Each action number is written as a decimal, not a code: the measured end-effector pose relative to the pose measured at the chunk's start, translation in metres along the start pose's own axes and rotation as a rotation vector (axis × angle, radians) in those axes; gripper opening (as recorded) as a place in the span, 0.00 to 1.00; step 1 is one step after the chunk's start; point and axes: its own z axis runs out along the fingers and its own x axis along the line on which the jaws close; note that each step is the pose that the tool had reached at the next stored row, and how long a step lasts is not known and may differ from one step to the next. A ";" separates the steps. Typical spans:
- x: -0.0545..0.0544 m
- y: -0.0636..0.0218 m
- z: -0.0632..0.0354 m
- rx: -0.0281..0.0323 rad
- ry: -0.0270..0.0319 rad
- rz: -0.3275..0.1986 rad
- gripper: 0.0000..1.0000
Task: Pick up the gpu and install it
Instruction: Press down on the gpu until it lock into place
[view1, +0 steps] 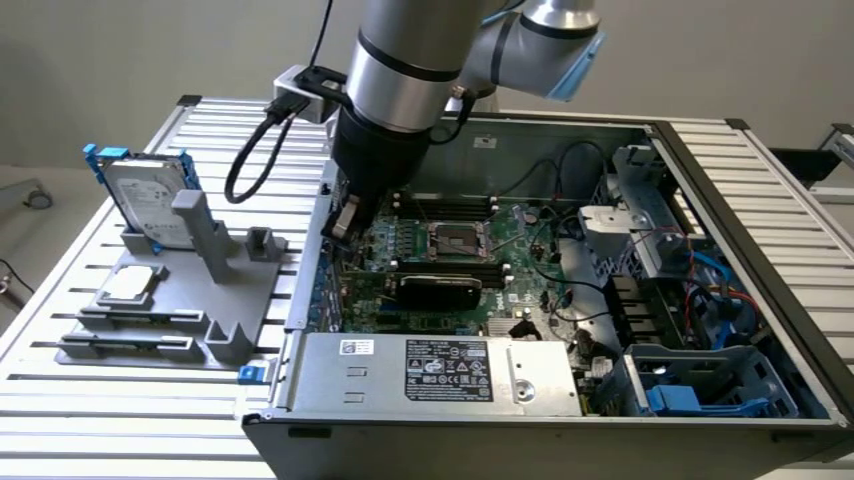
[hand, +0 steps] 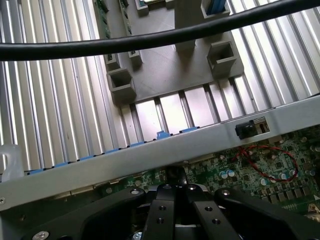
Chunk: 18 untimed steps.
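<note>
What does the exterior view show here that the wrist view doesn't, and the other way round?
Exterior view: the gpu seated on the motherboard, the silver hard drive standing in the grey holder, the power supply, and the arm above the case. Wrist view: the shut gripper up close, a black cable crossing in front, and a red wire loop on the board. Both: the motherboard, grey holder and slatted table.
</note>
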 end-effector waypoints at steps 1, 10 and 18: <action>0.000 0.0000 0.0003 0.0000 0.0007 0.001 0.11; 0.000 -0.0002 0.0022 -0.0007 0.0005 0.007 0.11; -0.001 -0.0046 -0.0035 -0.0009 0.0013 0.007 0.11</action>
